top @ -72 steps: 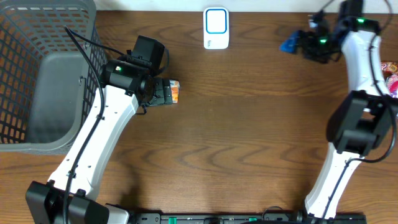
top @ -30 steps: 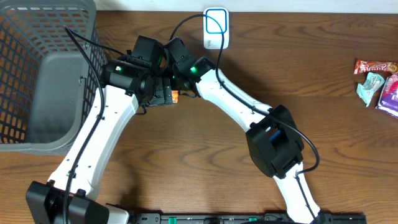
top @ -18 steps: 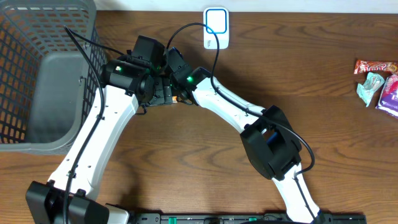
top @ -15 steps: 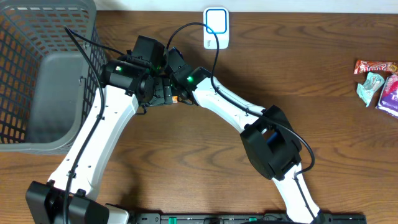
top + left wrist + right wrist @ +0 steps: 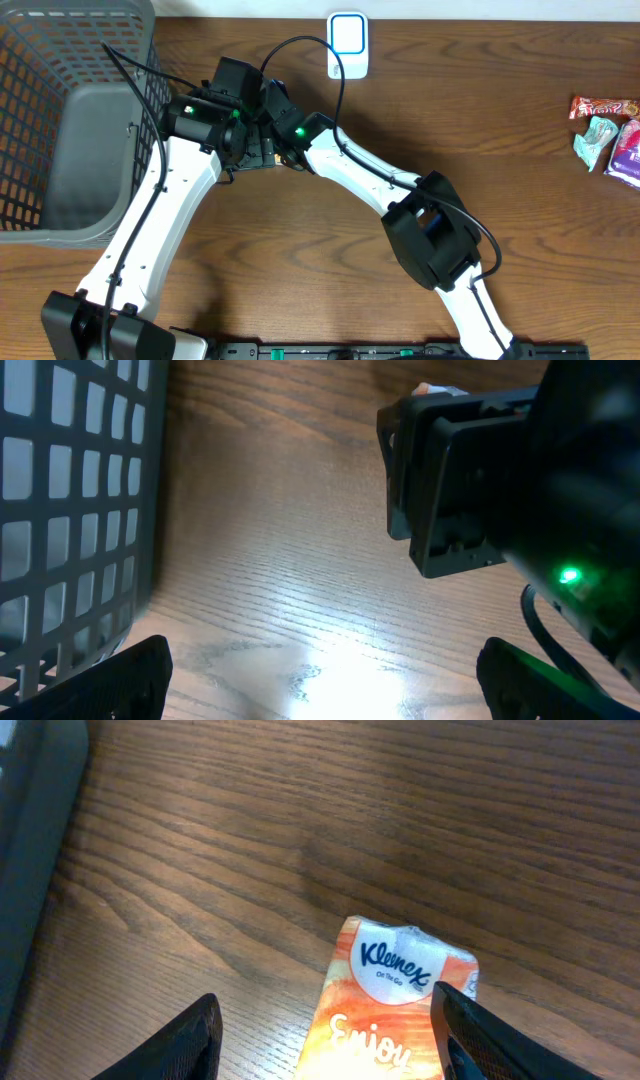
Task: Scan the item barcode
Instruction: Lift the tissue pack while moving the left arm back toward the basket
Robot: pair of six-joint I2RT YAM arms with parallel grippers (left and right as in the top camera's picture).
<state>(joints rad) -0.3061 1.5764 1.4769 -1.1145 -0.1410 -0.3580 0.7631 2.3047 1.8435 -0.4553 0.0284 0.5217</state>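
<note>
An orange Kleenex tissue pack [image 5: 385, 1010] lies flat on the wooden table. My right gripper [image 5: 322, 1010] is open and straddles it: the right finger [image 5: 490, 1040] is at the pack's edge, and the left finger [image 5: 170, 1045] stands clear of it. From overhead the right wrist [image 5: 285, 125] covers the pack. My left gripper [image 5: 325, 680] is wide open with only bare table between its fingers, and the right wrist [image 5: 470, 490] is just ahead of it. The white, blue-ringed scanner [image 5: 347, 45] stands at the back edge.
A grey mesh basket [image 5: 60, 100] fills the back left, and its wall [image 5: 70, 480] is close beside the left gripper. Snack packets [image 5: 605, 130] lie at the far right edge. The right arm [image 5: 380, 185] reaches diagonally across the middle of the table.
The right arm has swept left from the far right to the tissue pack, and its jaws have narrowed somewhat. The left arm has not moved.
</note>
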